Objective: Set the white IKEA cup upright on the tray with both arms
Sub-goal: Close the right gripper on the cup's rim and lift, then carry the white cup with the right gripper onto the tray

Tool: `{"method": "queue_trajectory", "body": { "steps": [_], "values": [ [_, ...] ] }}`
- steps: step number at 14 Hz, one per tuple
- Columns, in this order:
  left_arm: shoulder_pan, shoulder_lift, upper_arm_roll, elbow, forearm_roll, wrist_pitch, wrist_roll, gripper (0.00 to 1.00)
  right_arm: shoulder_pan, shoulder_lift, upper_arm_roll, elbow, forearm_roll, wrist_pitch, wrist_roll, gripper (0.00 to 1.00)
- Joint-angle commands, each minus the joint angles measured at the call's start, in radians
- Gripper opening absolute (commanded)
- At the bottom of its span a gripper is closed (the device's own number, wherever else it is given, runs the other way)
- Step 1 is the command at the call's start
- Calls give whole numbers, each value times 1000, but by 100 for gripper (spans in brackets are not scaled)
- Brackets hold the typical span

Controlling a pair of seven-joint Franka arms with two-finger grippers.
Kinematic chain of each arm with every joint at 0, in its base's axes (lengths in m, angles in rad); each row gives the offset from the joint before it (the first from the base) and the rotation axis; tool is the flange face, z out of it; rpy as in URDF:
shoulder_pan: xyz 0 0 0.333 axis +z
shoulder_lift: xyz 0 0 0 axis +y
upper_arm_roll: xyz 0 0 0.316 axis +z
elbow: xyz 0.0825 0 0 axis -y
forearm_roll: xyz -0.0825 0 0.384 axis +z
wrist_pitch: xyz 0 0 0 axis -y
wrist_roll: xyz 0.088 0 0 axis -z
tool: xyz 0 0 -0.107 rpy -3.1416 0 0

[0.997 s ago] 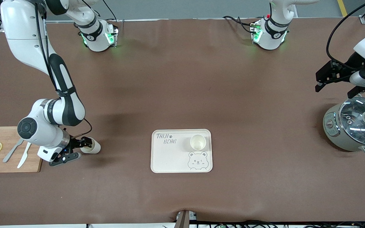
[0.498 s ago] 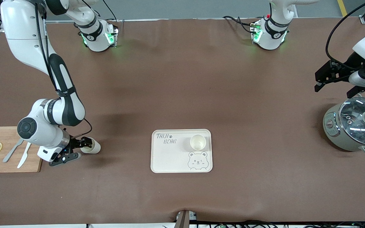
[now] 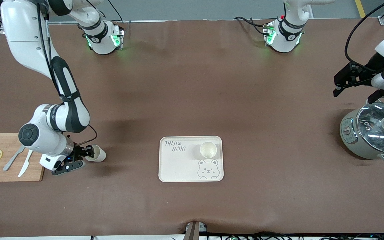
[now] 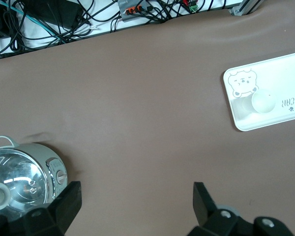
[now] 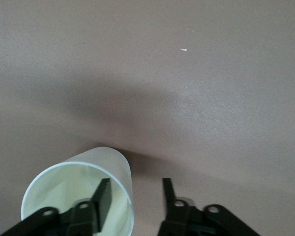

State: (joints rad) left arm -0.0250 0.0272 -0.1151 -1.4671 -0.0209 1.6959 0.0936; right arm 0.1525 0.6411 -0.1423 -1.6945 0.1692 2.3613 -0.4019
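Observation:
A white cup (image 3: 98, 154) lies on its side on the brown table next to the wooden cutting board, its mouth toward the board. My right gripper (image 3: 84, 158) is low at its mouth. In the right wrist view the right gripper (image 5: 136, 184) is open, with one finger inside the cup (image 5: 113, 162) and the other outside, apart from the wall. A second white cup (image 3: 208, 149) stands upright on the cream bear tray (image 3: 178, 166), which also shows in the left wrist view (image 4: 275, 120). My left gripper (image 3: 352, 96) hangs open and empty above the table beside the pot, also seen in its own view (image 4: 136, 191).
A grey electric pot with a glass lid (image 3: 373, 131) stands at the left arm's end, also in the left wrist view (image 4: 19, 179). The cutting board (image 3: 8, 173) at the right arm's end carries two lemon slices, and two knives.
The right gripper's fingers have drawn slightly closer around the lying cup's wall. The left gripper has hardly moved.

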Motion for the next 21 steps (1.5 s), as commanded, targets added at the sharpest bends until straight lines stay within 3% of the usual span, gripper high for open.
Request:
{"method": "queue_trajectory", "body": {
  "steps": [1, 8, 10, 15, 21],
  "values": [
    [5, -4, -5, 1, 38, 8, -2, 100, -1, 5, 1, 12, 16, 1, -17, 0],
    [8, -4, -5, 1, 39, 8, -2, 100, 15, -6, 3, 28, 16, -13, -8, 0],
    [7, -6, -5, 1, 32, 8, -2, 100, 35, -32, 3, 59, 23, -87, 38, 0],
    [8, -7, -3, 2, 30, 8, 6, 100, 123, -52, 3, 249, 82, -347, 318, 0],
    [8, -7, -3, 2, 32, 8, -2, 100, 352, -40, 1, 314, 90, -335, 765, 0]
  ]
}}
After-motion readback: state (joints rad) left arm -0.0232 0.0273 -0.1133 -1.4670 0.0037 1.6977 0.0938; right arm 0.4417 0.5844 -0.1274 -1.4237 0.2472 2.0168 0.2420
